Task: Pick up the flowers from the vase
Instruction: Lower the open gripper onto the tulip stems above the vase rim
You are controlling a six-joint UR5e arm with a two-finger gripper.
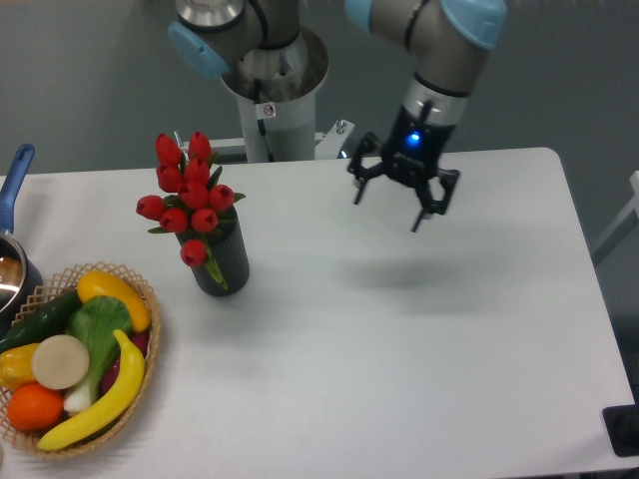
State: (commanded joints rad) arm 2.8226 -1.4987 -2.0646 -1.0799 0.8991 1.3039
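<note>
Approach step: gripper [387, 206] hangs with jaws spread, empty, well right of flowers [188, 196] in vase [228, 263]. Next, travel left above the buds, then descend.
</note>
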